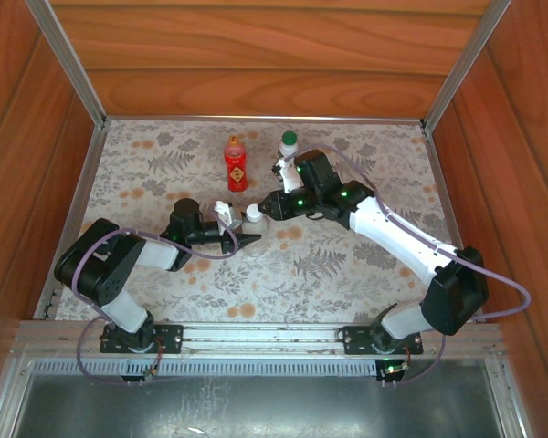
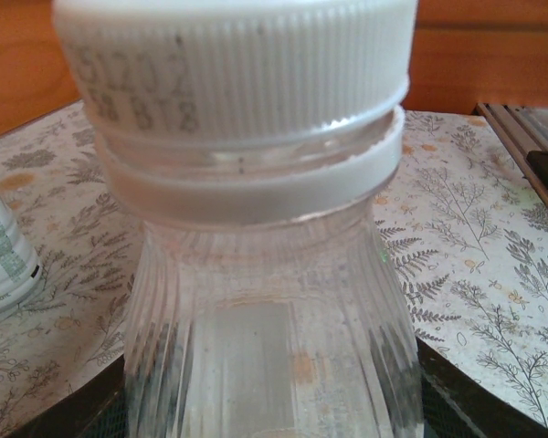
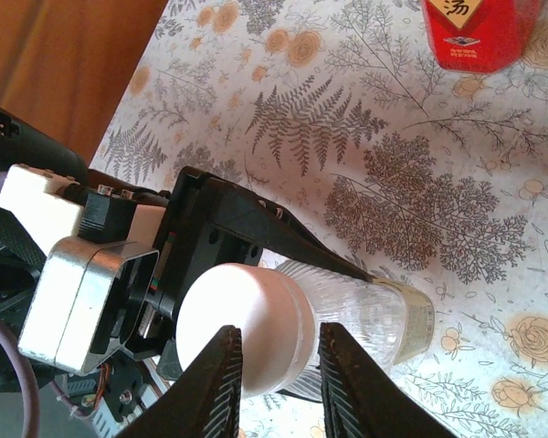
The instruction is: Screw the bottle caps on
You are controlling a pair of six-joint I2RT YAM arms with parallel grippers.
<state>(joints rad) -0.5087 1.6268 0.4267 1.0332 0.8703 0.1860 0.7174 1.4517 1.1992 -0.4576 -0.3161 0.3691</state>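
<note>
Mid-table, the left gripper [image 1: 244,230] is clenching the short clear bottle [image 3: 374,315] by its body, while the right gripper [image 3: 279,333] is poised at the white cap [image 3: 247,324] (seated on the neck). The red bottle [image 1: 236,164] is standing farther back, slightly left.

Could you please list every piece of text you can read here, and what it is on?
"汤" on the red bottle, label cropped.
Stamped two-row code on the white cap of the short clear bottle: partly legible, roughly "…1202…" in the top row.
Print on the white-green labelled bottle: too small.
</note>
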